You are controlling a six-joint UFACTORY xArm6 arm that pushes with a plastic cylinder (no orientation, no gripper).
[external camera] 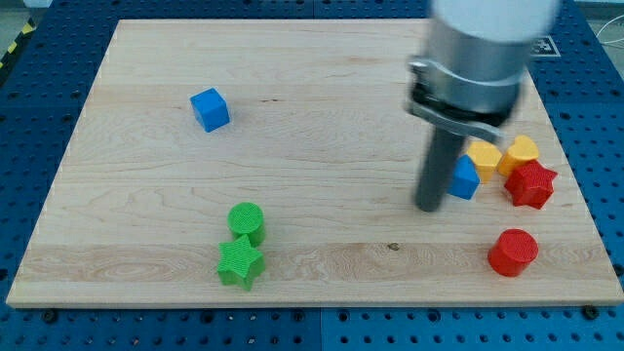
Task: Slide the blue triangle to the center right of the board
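Your arm descends from the view's top right, rod upright; no gripper is fitted. My tip (430, 207) rests just left of the blue triangle (465, 179), which sits on the bench (322, 117) centre right, beside yellow blocks (485, 156).

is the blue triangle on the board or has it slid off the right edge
On the board. The blue triangle rests on the wood at the view's right, inside the edge, beside a yellow block, with my tip right at its left side.
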